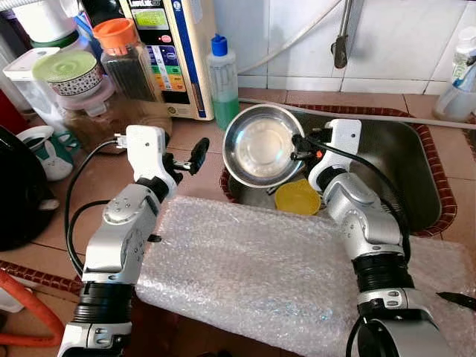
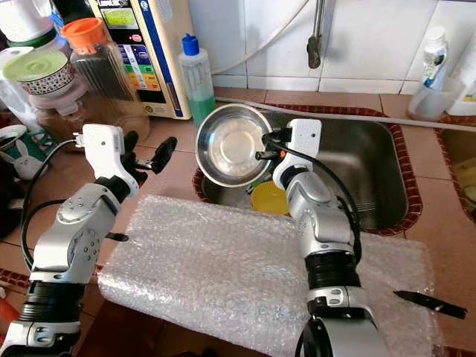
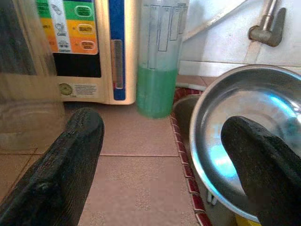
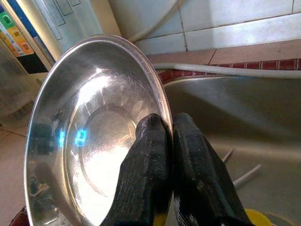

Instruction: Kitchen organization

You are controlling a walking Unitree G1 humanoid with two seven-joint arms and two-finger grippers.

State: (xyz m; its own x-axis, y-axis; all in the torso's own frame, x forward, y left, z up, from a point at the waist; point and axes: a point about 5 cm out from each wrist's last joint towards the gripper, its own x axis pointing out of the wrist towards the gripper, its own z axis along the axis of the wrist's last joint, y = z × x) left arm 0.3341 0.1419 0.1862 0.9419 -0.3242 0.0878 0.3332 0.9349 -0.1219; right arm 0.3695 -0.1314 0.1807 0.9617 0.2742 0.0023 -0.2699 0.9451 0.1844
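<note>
Steel bowl: shiny silver, blue glints inside. My pincer fingers: black. Bottle: blue cap, green liquid (upper part clear). Sink: grey steel, dark red patterned tile border. Yellow cup. Bench: terracotta tiles. Jar lid: orange.

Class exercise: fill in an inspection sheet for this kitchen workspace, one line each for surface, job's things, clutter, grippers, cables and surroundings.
Surface: tiled counter around a steel sink; bubble wrap sheet spread at the front edge.
Job's things: steel bowl held tilted over the sink's left end; yellow cup in the sink below it.
Clutter: green soap bottle, orange-lidded jar, stacked containers, mug, knife on the right.
Grippers: right gripper shut on the bowl's rim; left gripper open above the counter, holding nothing.
Cables: black cable looped beside the left arm.
Surroundings: white tiled wall, tap, water appliance.
</note>
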